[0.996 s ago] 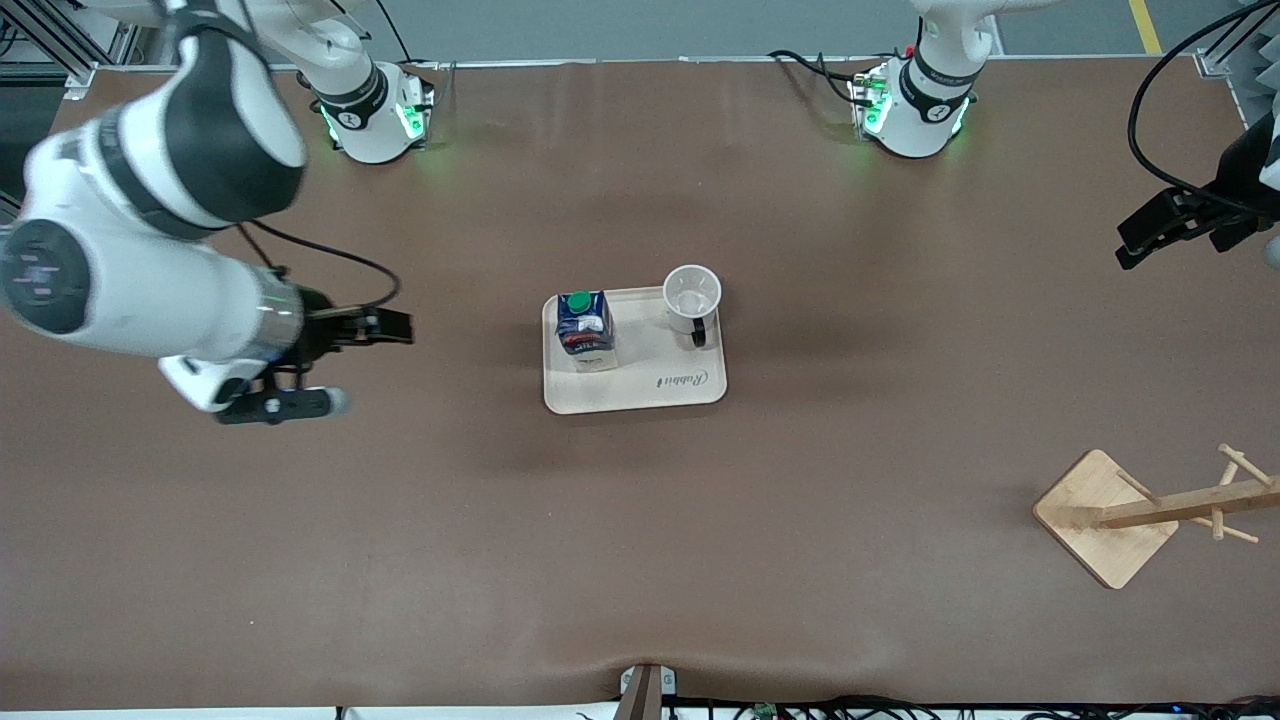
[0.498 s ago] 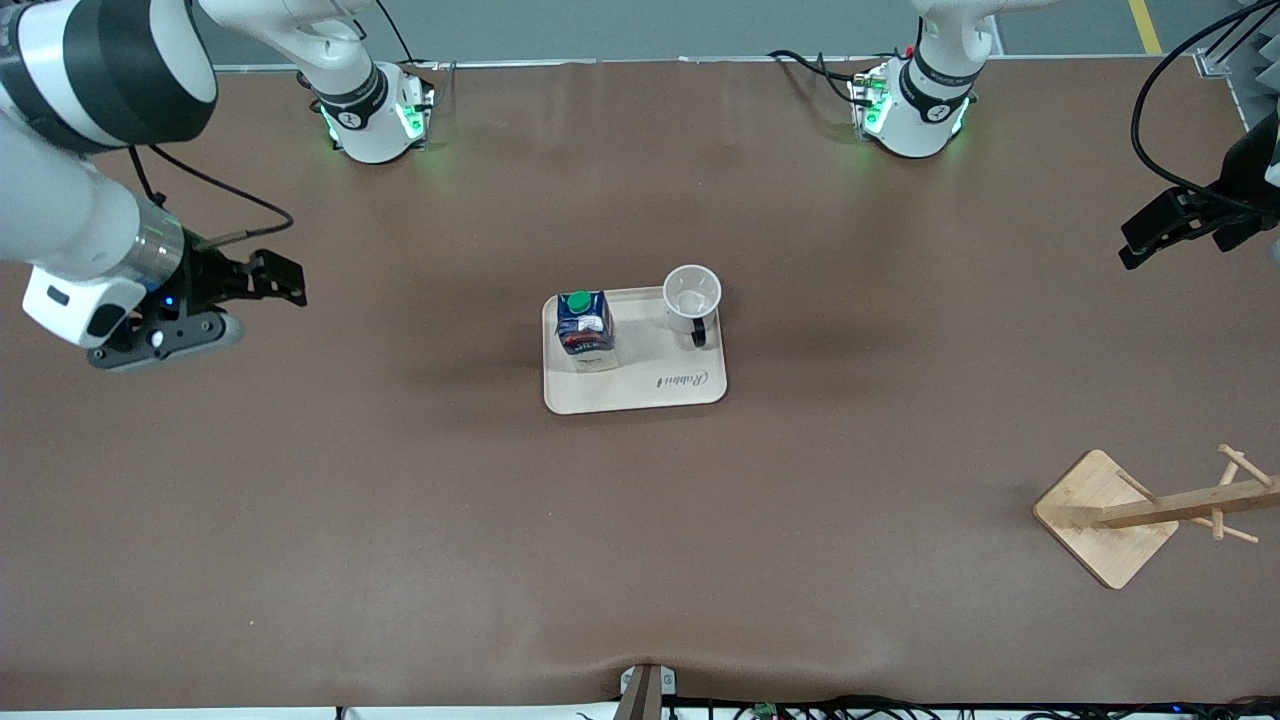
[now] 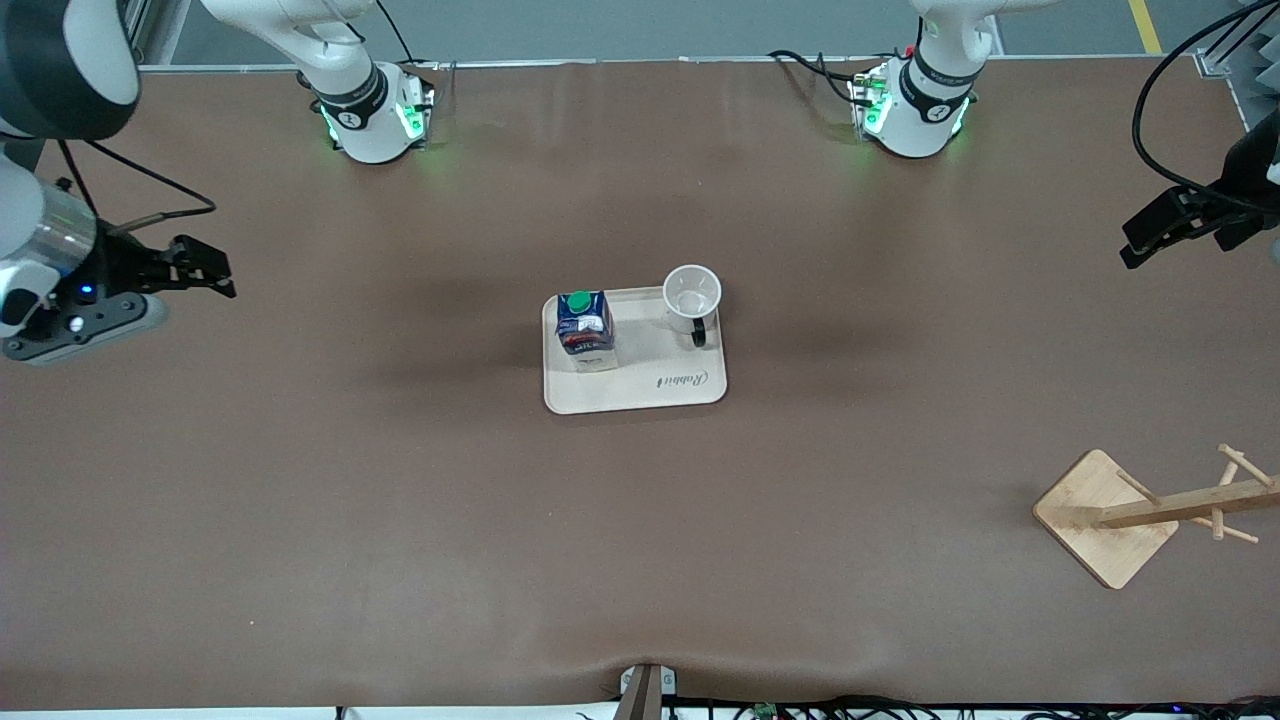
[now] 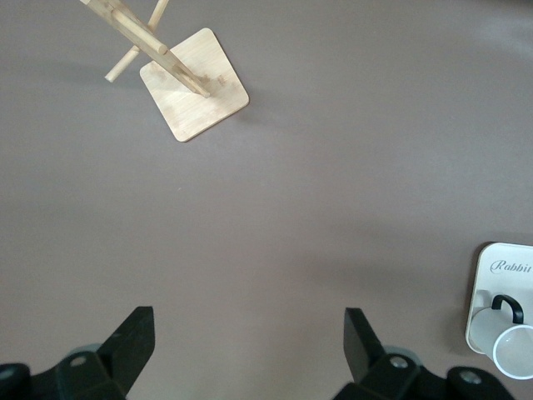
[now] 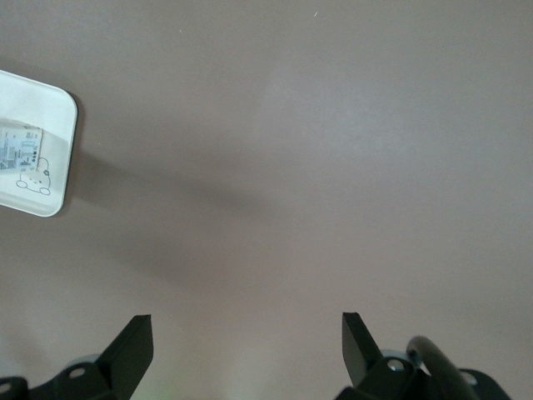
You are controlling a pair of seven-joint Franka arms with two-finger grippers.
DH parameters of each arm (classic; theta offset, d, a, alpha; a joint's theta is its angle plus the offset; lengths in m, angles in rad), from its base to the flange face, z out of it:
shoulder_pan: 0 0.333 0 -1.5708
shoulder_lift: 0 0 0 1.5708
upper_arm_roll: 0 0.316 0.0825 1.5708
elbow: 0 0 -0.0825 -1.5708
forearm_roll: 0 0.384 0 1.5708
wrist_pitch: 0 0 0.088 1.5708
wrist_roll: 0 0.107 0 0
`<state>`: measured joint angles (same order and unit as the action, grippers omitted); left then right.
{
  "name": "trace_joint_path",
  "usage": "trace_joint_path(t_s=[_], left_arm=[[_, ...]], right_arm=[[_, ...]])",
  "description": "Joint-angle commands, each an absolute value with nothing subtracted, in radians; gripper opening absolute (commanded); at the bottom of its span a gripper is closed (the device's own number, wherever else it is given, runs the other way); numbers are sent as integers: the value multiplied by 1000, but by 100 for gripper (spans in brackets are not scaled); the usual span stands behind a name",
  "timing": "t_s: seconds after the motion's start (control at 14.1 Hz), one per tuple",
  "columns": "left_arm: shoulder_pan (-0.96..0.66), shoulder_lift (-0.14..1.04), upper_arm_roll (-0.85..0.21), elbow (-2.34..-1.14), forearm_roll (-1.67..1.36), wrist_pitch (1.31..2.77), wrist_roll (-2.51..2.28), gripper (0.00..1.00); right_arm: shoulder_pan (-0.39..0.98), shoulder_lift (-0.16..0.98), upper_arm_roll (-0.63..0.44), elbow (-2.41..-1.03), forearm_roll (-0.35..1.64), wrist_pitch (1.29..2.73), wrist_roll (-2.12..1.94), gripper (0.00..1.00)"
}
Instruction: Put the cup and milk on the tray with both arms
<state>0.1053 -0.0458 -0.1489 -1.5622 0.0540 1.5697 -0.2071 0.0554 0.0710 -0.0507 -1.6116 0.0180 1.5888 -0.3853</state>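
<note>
Trays: one, the cream tray (image 3: 634, 385) marked "Rabbit".
Cartons: one, the blue milk (image 3: 585, 328) with a green cap.
Cups: one, the white cup (image 3: 692, 298) with a black handle.
Wooden racks: one, the wooden rack (image 3: 1110, 517) on a square base.
Arms: two, white.
Grippers: two, the left gripper (image 3: 1160, 228) and the right gripper (image 3: 195, 270).
Counters: one, the brown counter (image 3: 640, 560).
</note>
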Motion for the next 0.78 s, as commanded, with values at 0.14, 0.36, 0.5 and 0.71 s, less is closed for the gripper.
trace_joint_path(t_s=[0.14,0.36,0.5,0.71], left_arm=[[104,-58,-146,-1557,51,1559,-187,100],[104,-60,-146,-1557,51,1557,-187,100],[104,-58,-147,-1557,51,1557,-186,100],[103,-58,-152,-1555,51,1555,-186,100]], right_arm=[[14,63,-32,-1502,9,1471,-420,100],[15,63,-31,-1480,9,1436,-388,100],[24,61,-26,-1482,9,1431,-332,100],[52,49,-23,-1482,9,1402,-273,100]])
